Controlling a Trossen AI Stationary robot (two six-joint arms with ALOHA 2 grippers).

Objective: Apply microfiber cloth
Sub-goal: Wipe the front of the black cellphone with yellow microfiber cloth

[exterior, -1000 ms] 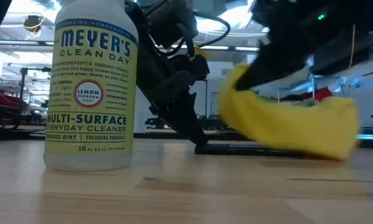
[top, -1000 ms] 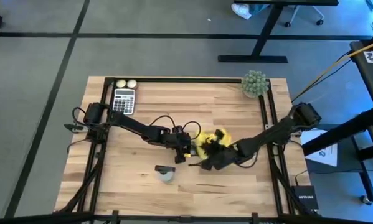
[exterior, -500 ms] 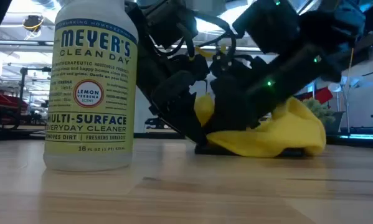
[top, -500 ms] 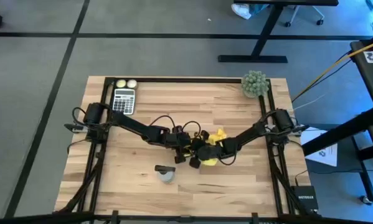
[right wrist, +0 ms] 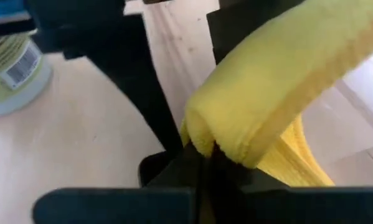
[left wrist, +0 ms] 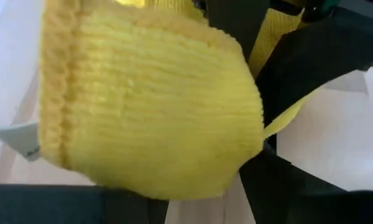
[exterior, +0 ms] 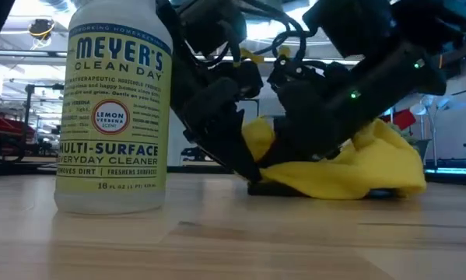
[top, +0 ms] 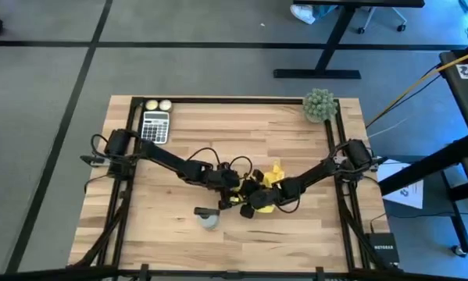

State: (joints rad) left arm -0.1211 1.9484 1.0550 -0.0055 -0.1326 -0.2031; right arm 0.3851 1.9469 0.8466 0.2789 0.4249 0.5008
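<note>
Microfiber cloth (top: pixel 266 195) bunched just below centre frame in the high view, bright yellow, lying on the wooden table (top: pixel 280 129) and on a dark flat object (exterior: pixel 295 189) only partly visible beneath it in the low view. Right gripper (top: pixel 251 206) reaching in from the right edge, pressed down on the cloth; fingers clamped on a fold of the yellow fabric, as seen in the right wrist view (right wrist: pixel 254 118). Left gripper (top: pixel 232 190) coming from the left side, tip down at the cloth's left edge, touching the table beside the dark object; fingers apart or together cannot be told, with yellow fabric (left wrist: pixel 149 106) filling most of the left wrist view. Spray bottle (top: pixel 208 218) standing upright just lower left of the grippers, large at left in the low view (exterior: pixel 112 109). Calculator (top: pixel 155 126) at upper left of the table, two small pale balls (top: pixel 158 104) just above it. Small green plant (top: pixel 319 104) at the upper right corner.
</note>
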